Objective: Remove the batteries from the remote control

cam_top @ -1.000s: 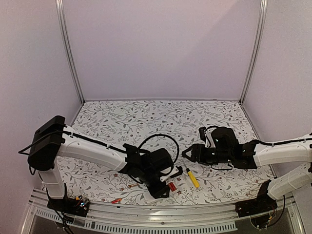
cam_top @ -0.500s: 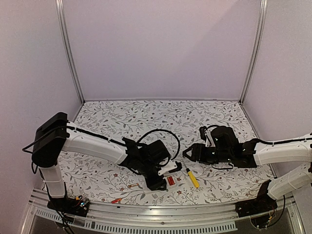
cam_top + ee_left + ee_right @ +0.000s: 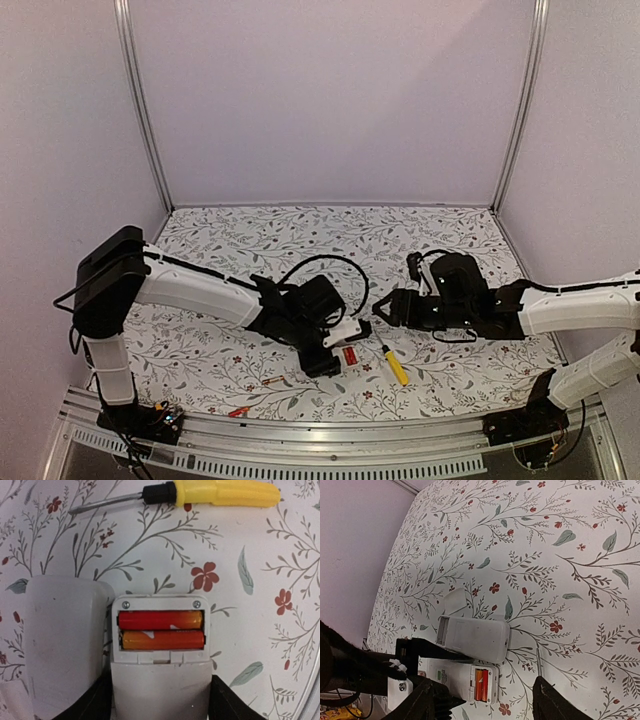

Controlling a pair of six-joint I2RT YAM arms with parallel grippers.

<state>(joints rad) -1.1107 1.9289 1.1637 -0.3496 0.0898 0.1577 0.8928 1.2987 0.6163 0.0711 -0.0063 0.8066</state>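
The white remote control (image 3: 160,680) lies back-up on the floral table with its compartment uncovered. Two red-orange batteries (image 3: 161,620) (image 3: 162,640) sit side by side in it. My left gripper (image 3: 160,705) straddles the remote's body, its black fingers (image 3: 95,702) close against both sides; I cannot make out whether they press on it. In the top view the remote (image 3: 350,356) lies at the left gripper (image 3: 330,352). My right gripper (image 3: 378,308) hovers just beyond it, open and empty. Its wrist view looks down on the batteries (image 3: 481,685) between its spread fingers (image 3: 555,700).
A second white remote (image 3: 472,640) with an empty compartment lies right beside the first, a loose white cover (image 3: 455,600) past it. A yellow-handled screwdriver (image 3: 396,367) lies to the right. Two slim loose batteries (image 3: 272,381) (image 3: 238,411) lie near the table's front edge.
My left gripper has carried the remote away from the front edge towards the table's middle and its jaws have widened a little. The right gripper has barely moved.
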